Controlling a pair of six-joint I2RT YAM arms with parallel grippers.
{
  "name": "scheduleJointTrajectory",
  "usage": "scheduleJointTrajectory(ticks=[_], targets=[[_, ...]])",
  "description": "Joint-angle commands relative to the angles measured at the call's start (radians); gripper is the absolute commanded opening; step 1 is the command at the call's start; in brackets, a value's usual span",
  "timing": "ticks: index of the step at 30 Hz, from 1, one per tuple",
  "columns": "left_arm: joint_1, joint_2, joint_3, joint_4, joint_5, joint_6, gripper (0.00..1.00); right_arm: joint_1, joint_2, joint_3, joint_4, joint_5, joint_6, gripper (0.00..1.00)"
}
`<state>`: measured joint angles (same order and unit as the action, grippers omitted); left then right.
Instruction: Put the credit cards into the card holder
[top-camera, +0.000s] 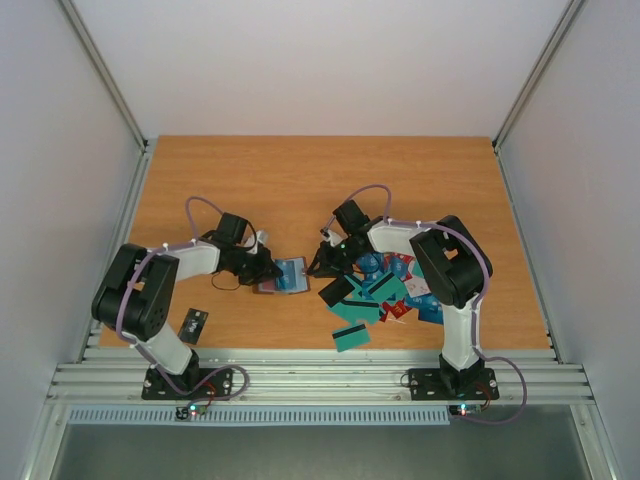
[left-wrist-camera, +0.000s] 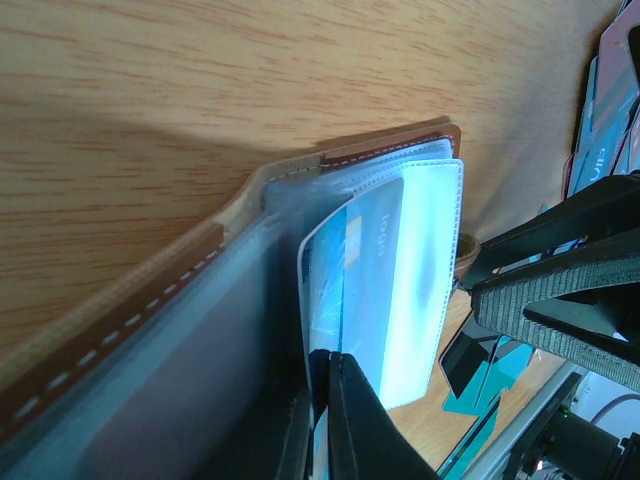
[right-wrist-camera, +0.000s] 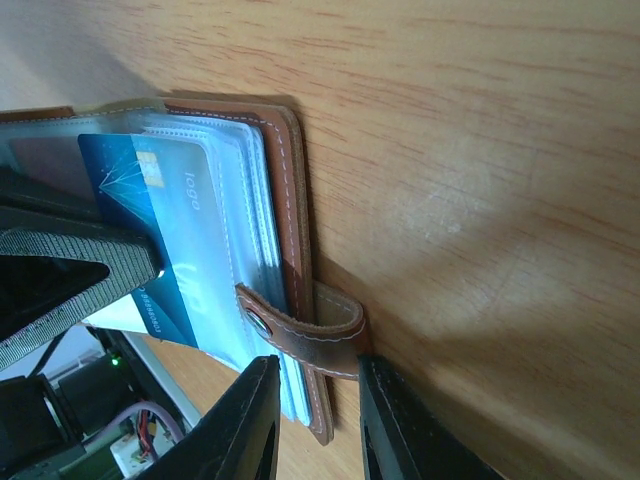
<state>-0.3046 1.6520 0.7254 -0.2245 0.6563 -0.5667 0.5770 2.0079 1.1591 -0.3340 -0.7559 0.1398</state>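
Card holder (right-wrist-camera: 290, 200) lies open on the table (top-camera: 300, 180), between the two arms and just left of centre, brown leather edge with pale stitching, clear sleeves (left-wrist-camera: 430, 260) fanned out inside. Left pincer (left-wrist-camera: 325, 365) is clamped on a blue card (right-wrist-camera: 150, 200), fingers pressed together on its lower end. The card lies flat against the sleeves, and how far it sits inside one cannot be told. Right pincer (right-wrist-camera: 318, 368) comes in from the opposite side at the holder's outer edge, its two fingers a narrow gap apart with the strap tab (right-wrist-camera: 310, 335) lying between them. Each finger touches or nearly touches the strap — whether it truly pinches the strap cannot be told. The two pincers sit close, facing each other across the holder. The loose credit cards (top-camera: 385, 290) — teal, blue, red, black — lie in an overlapping heap to the right of the holder, under the right arm. A dark flat piece (top-camera: 195, 325) lies alone near the left arm's base, well apart from the heap.
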Motion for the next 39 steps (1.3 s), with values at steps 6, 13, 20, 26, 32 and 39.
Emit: scheduleJointTrajectory(ticks=[6, 13, 20, 26, 32, 39], targets=[[-0.034, 0.013, -0.008, -0.113, -0.128, 0.031, 0.24, 0.026, 0.045, -0.049, 0.036, 0.011, 0.040, 0.24], [-0.040, -0.042, 0.028, -0.231, -0.199, 0.080, 0.43, 0.026, 0.042, -0.075, 0.067, 0.011, 0.063, 0.24], [-0.043, -0.070, 0.080, -0.324, -0.249, 0.112, 0.51, 0.025, 0.050, -0.085, 0.090, 0.012, 0.087, 0.24], [-0.058, -0.039, 0.142, -0.378, -0.271, 0.120, 0.57, 0.026, 0.021, -0.105, 0.104, 0.020, 0.110, 0.24], [-0.074, -0.055, 0.181, -0.430, -0.291, 0.118, 0.70, 0.026, -0.055, -0.118, 0.056, 0.042, 0.092, 0.24], [-0.080, -0.060, 0.231, -0.503, -0.354, 0.148, 0.79, 0.063, -0.088, -0.072, -0.026, 0.065, 0.053, 0.24]])
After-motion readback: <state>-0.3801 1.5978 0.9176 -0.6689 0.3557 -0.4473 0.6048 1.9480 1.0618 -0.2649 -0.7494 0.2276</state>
